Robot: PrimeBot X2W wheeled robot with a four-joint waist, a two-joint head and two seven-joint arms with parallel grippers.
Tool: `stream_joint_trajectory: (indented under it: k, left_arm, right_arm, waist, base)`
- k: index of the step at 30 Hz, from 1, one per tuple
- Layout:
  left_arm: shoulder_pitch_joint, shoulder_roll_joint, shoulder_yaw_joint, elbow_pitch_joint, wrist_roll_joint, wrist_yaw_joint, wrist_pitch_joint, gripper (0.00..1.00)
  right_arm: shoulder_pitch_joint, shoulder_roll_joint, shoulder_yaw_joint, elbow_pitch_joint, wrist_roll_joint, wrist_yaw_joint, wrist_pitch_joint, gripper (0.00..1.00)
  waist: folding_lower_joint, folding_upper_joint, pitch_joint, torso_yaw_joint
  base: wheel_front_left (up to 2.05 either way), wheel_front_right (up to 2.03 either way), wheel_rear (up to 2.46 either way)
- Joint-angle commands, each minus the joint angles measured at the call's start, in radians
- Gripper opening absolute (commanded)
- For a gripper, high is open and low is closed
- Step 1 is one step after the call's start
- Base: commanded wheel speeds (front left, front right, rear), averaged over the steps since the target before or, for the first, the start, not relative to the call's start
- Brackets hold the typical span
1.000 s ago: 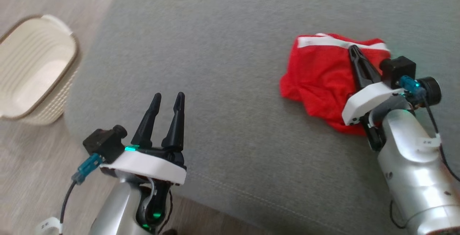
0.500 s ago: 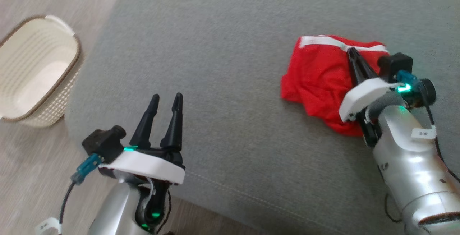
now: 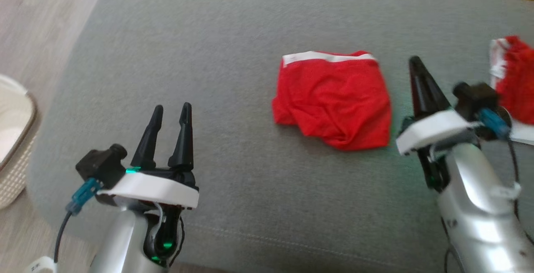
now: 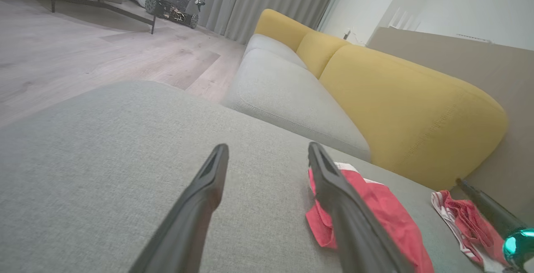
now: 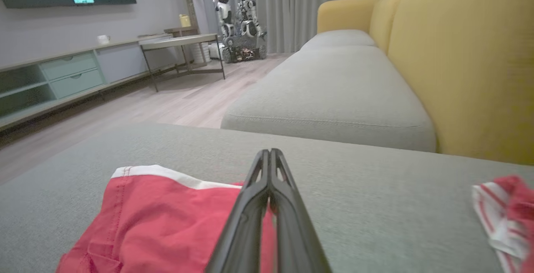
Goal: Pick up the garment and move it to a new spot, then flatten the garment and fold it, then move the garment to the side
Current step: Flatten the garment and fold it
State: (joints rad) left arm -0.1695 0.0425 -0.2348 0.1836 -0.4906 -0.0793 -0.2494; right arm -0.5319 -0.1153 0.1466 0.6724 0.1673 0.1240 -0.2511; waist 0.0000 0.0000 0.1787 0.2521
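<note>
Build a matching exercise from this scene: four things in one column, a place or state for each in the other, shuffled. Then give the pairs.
Things
1. left gripper
2. right gripper
3. red garment
4. basket

Places or states
A. stands on the floor, at the left edge of the head view
B. fingers pressed together, gripping nothing
C. fingers apart, above bare grey cushion
D. lies rumpled on the cushion, held by neither gripper

Pairs: 1-C, 2-B, 3-D, 4-A
</note>
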Motion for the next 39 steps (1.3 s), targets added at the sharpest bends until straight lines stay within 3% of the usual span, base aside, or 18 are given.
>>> stream_joint_trajectory:
  k: [1, 10, 11, 12, 28, 34, 39]
  left_arm:
    - [-0.018, 0.008, 0.045, -0.032, 0.012, -0.001, -0.012, 1.0]
    - [0.025, 0.008, 0.083, -0.039, 0.028, -0.01, -0.012, 1.0]
    - [0.028, 0.008, 0.086, -0.039, 0.03, -0.011, -0.012, 1.0]
    - [0.03, 0.008, 0.089, -0.039, 0.032, -0.012, -0.012, 1.0]
    - [0.037, 0.008, 0.099, -0.055, 0.039, -0.024, -0.012, 1.0]
    - [0.034, 0.008, 0.084, -0.049, 0.053, -0.032, -0.012, 1.0]
    - [0.032, 0.008, 0.07, -0.048, 0.043, -0.036, -0.012, 1.0]
  right_arm:
    - [0.027, 0.001, -0.009, -0.076, 0.002, 0.007, -0.011, 0.0]
    - [0.235, 0.043, -0.124, -0.282, -0.048, 0.007, -0.006, 0.0]
    - [0.252, 0.047, -0.131, -0.3, -0.055, 0.007, -0.005, 0.38]
    - [0.268, 0.05, -0.138, -0.317, -0.066, 0.007, -0.005, 1.0]
    - [0.339, 0.065, -0.168, -0.415, -0.066, 0.007, 0.025, 1.0]
    - [0.328, 0.065, -0.133, -0.404, 0.008, 0.007, 0.047, 1.0]
    - [0.288, 0.065, -0.06, -0.354, 0.117, 0.007, 0.134, 1.0]
  waist:
    - [0.0, 0.0, -0.033, -0.04]
    - [0.0, 0.0, -0.06, -0.117]
    - [0.0, 0.0, -0.061, -0.123]
    - [0.0, 0.0, -0.062, -0.129]
    - [0.0, 0.0, -0.046, -0.149]
    - [0.0, 0.0, -0.032, -0.135]
    - [0.0, 0.0, -0.017, -0.108]
  base:
    - [0.0, 0.0, 0.0]
    - [0.0, 0.0, 0.0]
    - [0.0, 0.0, 0.0]
    - [0.0, 0.0, 0.0]
    - [0.0, 0.0, 0.0]
    - [0.0, 0.0, 0.0]
    - [0.0, 0.0, 0.0]
